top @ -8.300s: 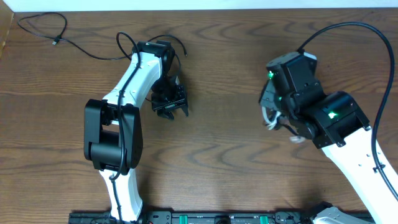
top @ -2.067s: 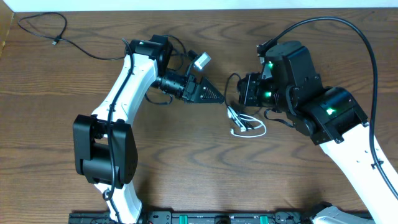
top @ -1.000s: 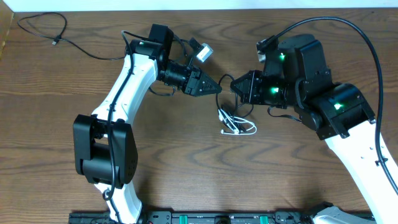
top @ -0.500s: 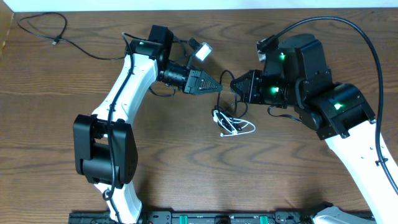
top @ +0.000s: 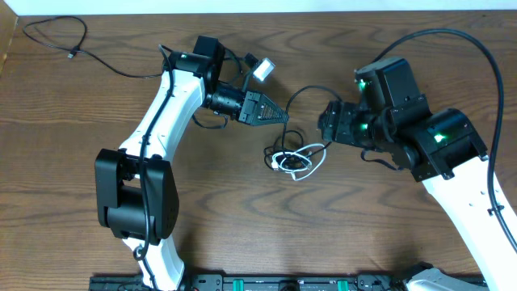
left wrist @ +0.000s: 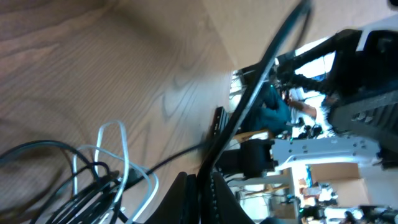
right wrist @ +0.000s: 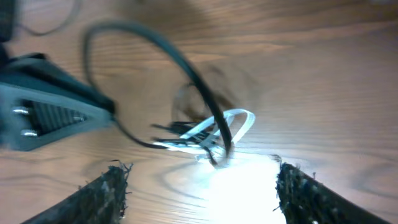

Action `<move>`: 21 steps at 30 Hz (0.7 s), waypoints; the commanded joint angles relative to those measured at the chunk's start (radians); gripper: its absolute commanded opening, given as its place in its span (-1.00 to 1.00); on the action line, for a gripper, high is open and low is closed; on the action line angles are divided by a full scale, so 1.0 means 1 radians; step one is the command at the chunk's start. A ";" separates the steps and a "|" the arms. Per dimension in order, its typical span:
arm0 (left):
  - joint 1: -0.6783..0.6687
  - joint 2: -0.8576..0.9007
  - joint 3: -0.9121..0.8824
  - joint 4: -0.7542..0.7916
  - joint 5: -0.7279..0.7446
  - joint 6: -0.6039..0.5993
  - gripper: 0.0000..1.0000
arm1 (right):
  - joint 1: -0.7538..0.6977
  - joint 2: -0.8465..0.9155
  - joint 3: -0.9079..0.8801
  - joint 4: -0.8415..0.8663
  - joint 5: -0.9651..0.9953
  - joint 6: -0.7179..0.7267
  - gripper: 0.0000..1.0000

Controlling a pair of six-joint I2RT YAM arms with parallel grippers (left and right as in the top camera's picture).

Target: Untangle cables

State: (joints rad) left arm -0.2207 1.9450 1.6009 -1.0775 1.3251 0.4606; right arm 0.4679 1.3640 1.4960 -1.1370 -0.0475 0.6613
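Right now the left gripper (top: 277,118) is pinched tight on a black cord (top: 302,89). Its two fingers (left wrist: 186,198) are pressed together, and in the left wrist view the cord runs out from between them and away upward. From that pinch the black cord arcs up and over toward the right gripper (top: 326,123), then drops into a small tangle (top: 292,159). The tangle hangs in the air above the wooden table (top: 242,218), between the two grippers and a little below them in the overhead view. A white cord (top: 311,168) loops through the tangle among thin black strands; which strand belongs to which cord cannot be told. The right gripper stands wide open, its fingers (right wrist: 115,190) well apart with nothing between them. It hovers near the tangle and faces it without holding any part of it. A second black cord (top: 85,34) lies loose in the table's far left corner, well apart from both arms.
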 commanded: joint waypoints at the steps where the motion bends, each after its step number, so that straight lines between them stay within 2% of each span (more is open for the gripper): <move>1: 0.000 -0.001 0.017 0.038 0.059 -0.177 -0.85 | -0.008 -0.002 0.010 -0.024 0.066 -0.005 0.56; 7: 0.000 -0.027 0.021 0.185 0.210 -0.458 -0.85 | 0.001 -0.002 0.009 -0.062 -0.020 -0.084 0.65; 12: 0.000 -0.071 0.021 0.289 0.228 -0.643 -0.86 | 0.027 -0.002 0.008 -0.097 -0.035 -0.104 0.66; 17: 0.000 -0.142 0.021 0.364 0.227 -0.752 -0.86 | 0.051 0.002 0.005 -0.077 0.026 -0.105 0.66; 21: 0.000 -0.215 0.021 0.396 0.187 -0.789 -0.86 | 0.050 0.017 0.005 -0.076 0.117 -0.037 0.73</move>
State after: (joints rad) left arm -0.2207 1.7870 1.6012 -0.6891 1.5166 -0.2539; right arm 0.5144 1.3663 1.4963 -1.2137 -0.0124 0.5911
